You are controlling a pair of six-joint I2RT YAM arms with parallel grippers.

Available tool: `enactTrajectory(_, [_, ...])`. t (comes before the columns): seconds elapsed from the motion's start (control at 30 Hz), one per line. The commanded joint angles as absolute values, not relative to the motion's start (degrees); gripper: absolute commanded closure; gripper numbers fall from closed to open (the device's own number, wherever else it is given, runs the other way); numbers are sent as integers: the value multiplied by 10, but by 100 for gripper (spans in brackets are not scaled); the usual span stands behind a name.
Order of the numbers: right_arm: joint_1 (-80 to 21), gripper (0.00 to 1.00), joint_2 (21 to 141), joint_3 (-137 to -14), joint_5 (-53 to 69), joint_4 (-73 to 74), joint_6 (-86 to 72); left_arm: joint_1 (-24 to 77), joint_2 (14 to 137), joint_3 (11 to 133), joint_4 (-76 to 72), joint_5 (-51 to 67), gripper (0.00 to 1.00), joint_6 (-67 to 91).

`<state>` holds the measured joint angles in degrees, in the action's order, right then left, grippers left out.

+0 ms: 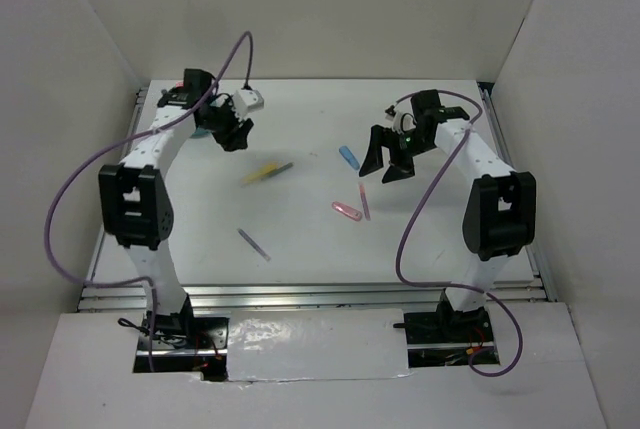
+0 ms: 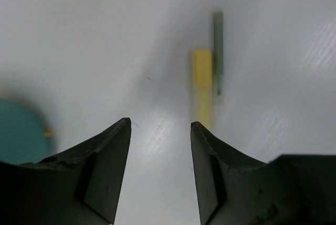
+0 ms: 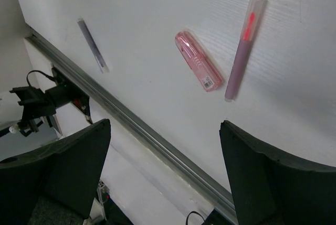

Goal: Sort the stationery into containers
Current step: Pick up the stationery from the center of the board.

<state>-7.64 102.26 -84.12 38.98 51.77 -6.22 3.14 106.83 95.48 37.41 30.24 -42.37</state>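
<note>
Stationery lies scattered flat on the matte white table [image 1: 300, 269]. Your left gripper [image 2: 160, 125] hangs far left beside the round teal tub [image 2: 18, 136], jaws apart and empty, presumably because sorting ends there; the blocky yellow highlighter [image 2: 201, 73] lies just beside a thin dark pen [image 2: 218, 46]; your right gripper [image 3: 164, 128], jaws wide and empty, overlooks the glossy pink clip [image 3: 198, 67] and the slim translucent pink pen [image 3: 241, 52], likely its next picks.

no legible txt, no labels, brands or nos. readable
</note>
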Motion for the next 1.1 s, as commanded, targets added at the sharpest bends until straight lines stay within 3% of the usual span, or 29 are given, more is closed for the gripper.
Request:
enactTrajectory(0.0, [-83,9,979,-837,384,524,-50,50,1140,1024,520,252,40,-447])
enactTrajectory(0.33, [-98,9,991,-842,381,524,-50,98,1218,1025,511,171,34,-442])
enactTrajectory(0.63, [-105,9,993,-838,384,519,-52,113,1253,1075,468,150,43,-376])
enactTrajectory(0.83, [-104,9,992,-831,384,518,-50,131,1276,1099,470,154,38,-363])
enactTrajectory(1.07, [-101,10,993,-827,387,519,-48,142,1288,1107,472,164,40,-359])
